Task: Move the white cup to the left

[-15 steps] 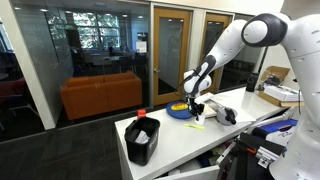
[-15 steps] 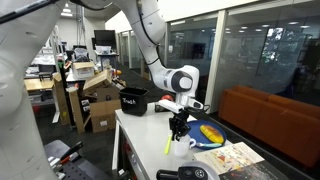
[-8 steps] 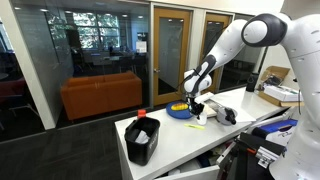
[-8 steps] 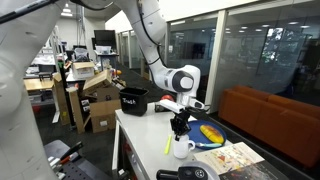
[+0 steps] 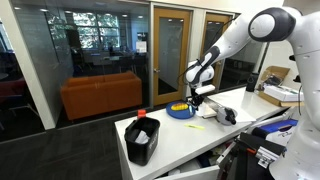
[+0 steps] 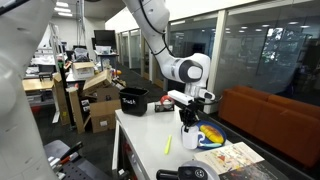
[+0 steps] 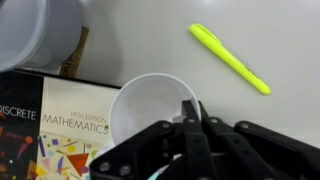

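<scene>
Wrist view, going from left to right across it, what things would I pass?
Discrete Mathematics book, white cup, yellow highlighter.

A: How's the light?
B: Bright, even, from overhead; the glass [image 5: 95, 40] carries reflections.
A: And sharpness?
B: Exterior views are soft. In the wrist view the gripper [image 7: 190, 112] is dark but fairly sharp, the cup [image 7: 140, 105] well exposed.

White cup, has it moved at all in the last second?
Yes. The white cup has gone up and shifted away from the yellow marker, which lies where it was, toward the blue dish.
</scene>
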Robot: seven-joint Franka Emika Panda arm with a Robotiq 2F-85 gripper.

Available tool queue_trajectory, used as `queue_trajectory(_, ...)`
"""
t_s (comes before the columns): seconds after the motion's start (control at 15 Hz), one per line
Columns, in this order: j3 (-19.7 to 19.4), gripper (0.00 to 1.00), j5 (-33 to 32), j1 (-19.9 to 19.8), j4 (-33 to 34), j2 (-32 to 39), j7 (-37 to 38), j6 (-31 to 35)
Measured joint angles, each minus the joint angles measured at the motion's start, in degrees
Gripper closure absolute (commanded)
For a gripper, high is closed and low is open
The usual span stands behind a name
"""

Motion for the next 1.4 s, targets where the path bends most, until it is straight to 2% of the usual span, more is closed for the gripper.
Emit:
queue_trajectory(0.47,2.49,0.99,0.07,0.09,-4.01,-12.89,-14.35,-5.11)
queue_trajectory(0.8,5.27,0.99,-0.65,2.83,-7.87,-19.71,-21.28,-6.82)
queue_trajectory(1.4,9.93,0.99,-5.72,9.67,-8.69,-21.45,-27.99,-6.87)
